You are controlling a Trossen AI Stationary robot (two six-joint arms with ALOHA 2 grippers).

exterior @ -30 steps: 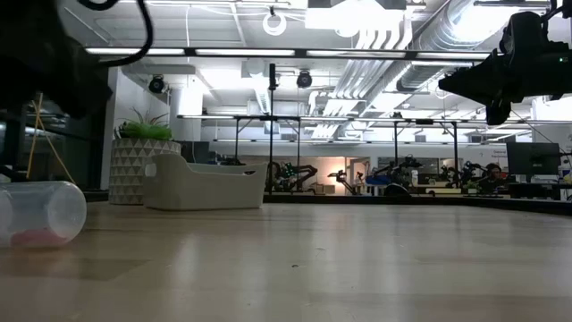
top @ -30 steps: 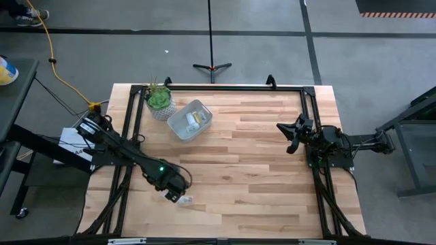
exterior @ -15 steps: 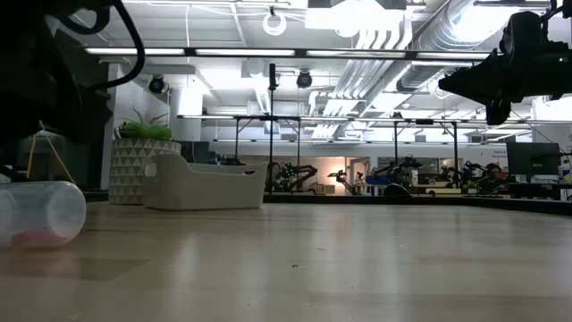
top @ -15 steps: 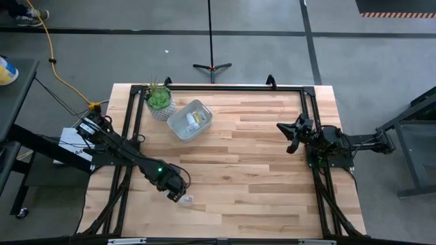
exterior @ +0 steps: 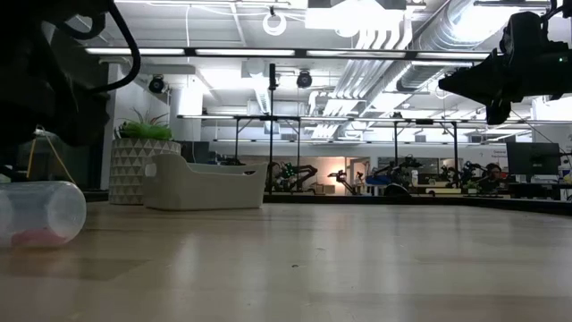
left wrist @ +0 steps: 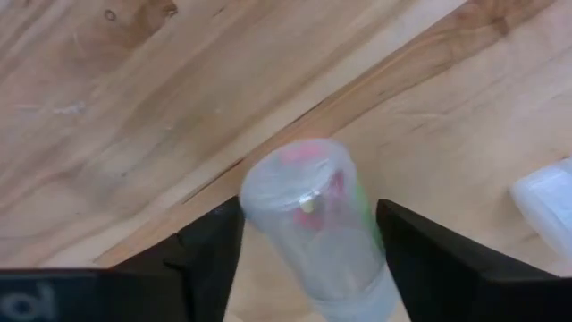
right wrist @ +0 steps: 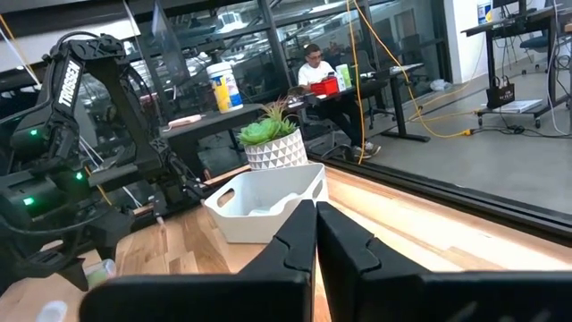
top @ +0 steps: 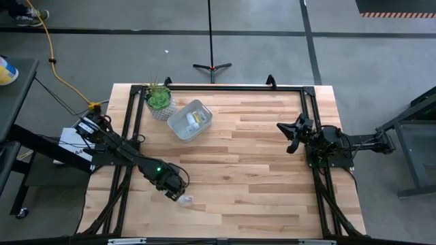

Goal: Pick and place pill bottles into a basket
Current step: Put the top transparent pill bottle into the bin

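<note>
A clear pill bottle with pink contents [left wrist: 317,233] lies on its side on the table near the front left; it also shows in the low view [exterior: 40,215]. My left gripper [top: 176,192] is open just over it, one finger on each side [left wrist: 308,259], not touching as far as I can see. A second white bottle [left wrist: 547,201] lies close beside it [top: 186,199]. The pale basket [top: 189,120] stands at the far left with bottles inside. My right gripper [top: 291,138] is shut and empty, held high at the right.
A green plant in a pale patterned pot [top: 159,101] stands just left of the basket, at the table's far left corner. A black frame [top: 225,87] runs along the table's edges. Bare wood lies between the two arms.
My left arm has come down lower over the clear bottle at the front left. The bottle has stayed lying where it was.
</note>
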